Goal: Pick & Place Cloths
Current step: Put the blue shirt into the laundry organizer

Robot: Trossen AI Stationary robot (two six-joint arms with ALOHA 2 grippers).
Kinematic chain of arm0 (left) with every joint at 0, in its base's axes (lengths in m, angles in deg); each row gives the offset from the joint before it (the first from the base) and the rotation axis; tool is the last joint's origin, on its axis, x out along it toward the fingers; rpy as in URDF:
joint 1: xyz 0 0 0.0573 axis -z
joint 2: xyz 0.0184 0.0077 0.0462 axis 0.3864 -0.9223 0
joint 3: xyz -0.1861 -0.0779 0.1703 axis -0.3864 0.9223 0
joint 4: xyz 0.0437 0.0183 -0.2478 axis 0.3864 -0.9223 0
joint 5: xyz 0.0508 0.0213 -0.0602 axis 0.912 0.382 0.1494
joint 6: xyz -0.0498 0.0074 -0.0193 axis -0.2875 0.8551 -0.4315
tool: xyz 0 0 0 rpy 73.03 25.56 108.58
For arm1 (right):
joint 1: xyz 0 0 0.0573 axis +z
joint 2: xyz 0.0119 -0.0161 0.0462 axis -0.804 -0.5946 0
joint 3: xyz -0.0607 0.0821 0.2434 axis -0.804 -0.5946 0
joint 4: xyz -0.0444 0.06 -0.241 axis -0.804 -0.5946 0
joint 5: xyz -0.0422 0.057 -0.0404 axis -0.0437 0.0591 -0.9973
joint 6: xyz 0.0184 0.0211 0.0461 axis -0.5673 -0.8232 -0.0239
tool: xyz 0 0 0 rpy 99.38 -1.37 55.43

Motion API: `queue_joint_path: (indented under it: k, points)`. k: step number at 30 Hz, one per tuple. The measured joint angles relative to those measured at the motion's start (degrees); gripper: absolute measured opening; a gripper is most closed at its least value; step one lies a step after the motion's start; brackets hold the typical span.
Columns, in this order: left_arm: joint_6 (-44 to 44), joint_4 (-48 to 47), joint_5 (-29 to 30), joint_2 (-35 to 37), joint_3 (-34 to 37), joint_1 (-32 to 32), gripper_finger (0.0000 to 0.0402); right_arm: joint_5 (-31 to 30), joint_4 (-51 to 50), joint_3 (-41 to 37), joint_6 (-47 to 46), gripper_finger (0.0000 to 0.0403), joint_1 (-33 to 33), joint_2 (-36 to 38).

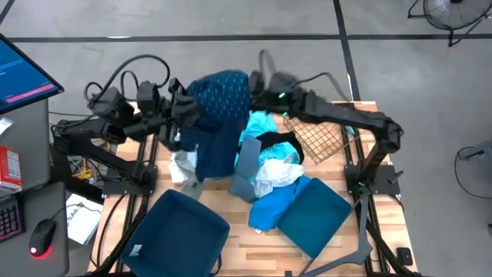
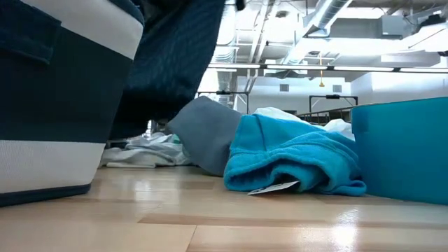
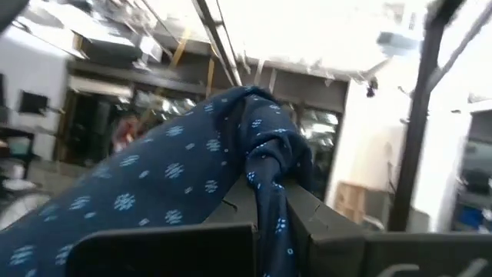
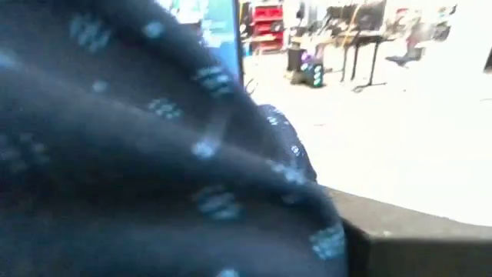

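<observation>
Both arms reach in from opposite sides and hold the navy dotted cloth (image 1: 219,115) stretched up between them over the table's far half. The left gripper (image 1: 187,110) pinches one edge, the right gripper (image 1: 257,91) clamps the other. Below it, the 2 bins (image 1: 178,231) flank the remaining cloths (image 1: 269,173).

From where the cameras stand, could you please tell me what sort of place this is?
Probably a robotics lab or workshop hall: a bare concrete floor with marked lines, exposed ceiling ducts, and a monitor at a desk beside the wooden table.
</observation>
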Motion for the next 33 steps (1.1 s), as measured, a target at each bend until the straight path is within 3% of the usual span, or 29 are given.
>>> queue_joint_path:
  k: [3,8,11,18,29,31,33]
  points:
    - [-0.02,-4.28,0.10,0.25,-0.01,1.66,0.0002,0.70,-1.09,1.26,0.91,0.0006,-1.70,3.65]
    - [-2.46,-8.33,1.06,-0.96,3.28,1.92,0.0002,6.83,-3.33,3.49,-1.34,0.0003,-4.81,8.66]
    - [-2.91,-8.23,5.38,-2.73,6.66,0.98,0.0002,10.13,-3.72,3.73,-3.69,0.0002,-5.66,10.58]
    - [-0.71,-8.35,21.64,-4.23,13.73,-1.90,0.0006,16.46,-4.46,3.71,-7.87,0.0001,-2.84,12.02]
    - [-2.74,-8.73,21.24,-3.67,18.15,-1.35,0.0127,22.84,-3.81,3.73,-7.74,0.0000,7.94,9.26]
    - [-4.26,-8.60,18.04,-2.40,18.15,-0.30,0.0144,22.98,-2.94,3.73,-7.04,0.0000,10.27,7.95]
    - [-5.13,-8.57,11.12,-0.85,18.13,0.98,0.0153,23.12,-1.29,3.73,-6.24,0.0000,12.18,6.41]
